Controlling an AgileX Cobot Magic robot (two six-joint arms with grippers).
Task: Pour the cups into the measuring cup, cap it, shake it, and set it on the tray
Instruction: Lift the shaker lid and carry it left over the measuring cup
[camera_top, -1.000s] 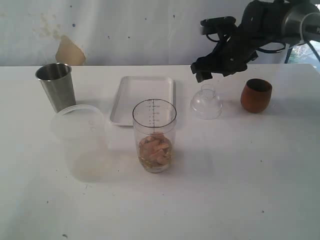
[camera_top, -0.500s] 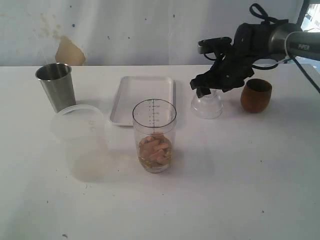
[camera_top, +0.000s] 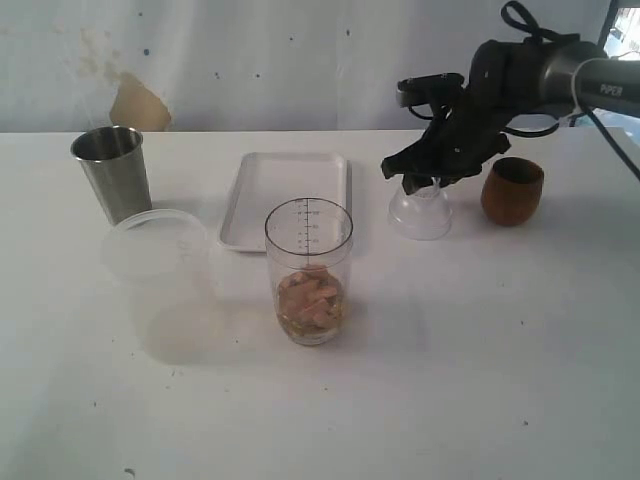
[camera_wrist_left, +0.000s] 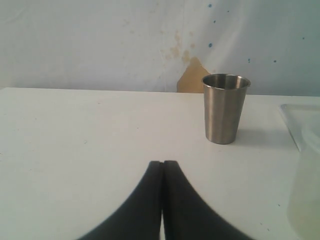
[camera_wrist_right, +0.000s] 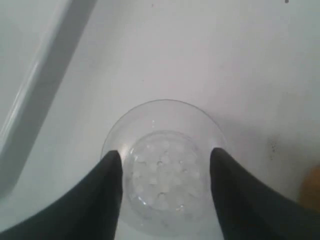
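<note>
- Measuring cup (camera_top: 308, 262): upright and uncapped, with pale brownish pieces in its base. It stands on the white table (camera_top: 470, 380), nearer the camera than the right gripper, to its left in the exterior view and well apart from it.
- Frosted plastic tub (camera_top: 160, 258): further left of that gripper, beside the measuring cup.
- Tray (camera_top: 283, 190): lies flat behind the measuring cup, left of the right gripper and near it.
- Cap (camera_top: 420, 216): directly under the right gripper, rim down on the table, neck upward.
- Right gripper (camera_top: 424, 186): the arm enters from the upper right and the wrist bends steeply down. The jaws are partway apart and straddle the cap's neck, one black finger (camera_wrist_right: 107, 195) on each side. They press on it.
- Wooden cup (camera_top: 512, 190): upright, just beside the right gripper on its outer side.
- Steel tumbler (camera_top: 112, 172): upright at the far left, well apart from the right gripper.
- Left gripper (camera_wrist_left: 162, 165): held low and level over the table, jaws pressed together and holding nothing. The tumbler stands ahead of it, apart.
</note>
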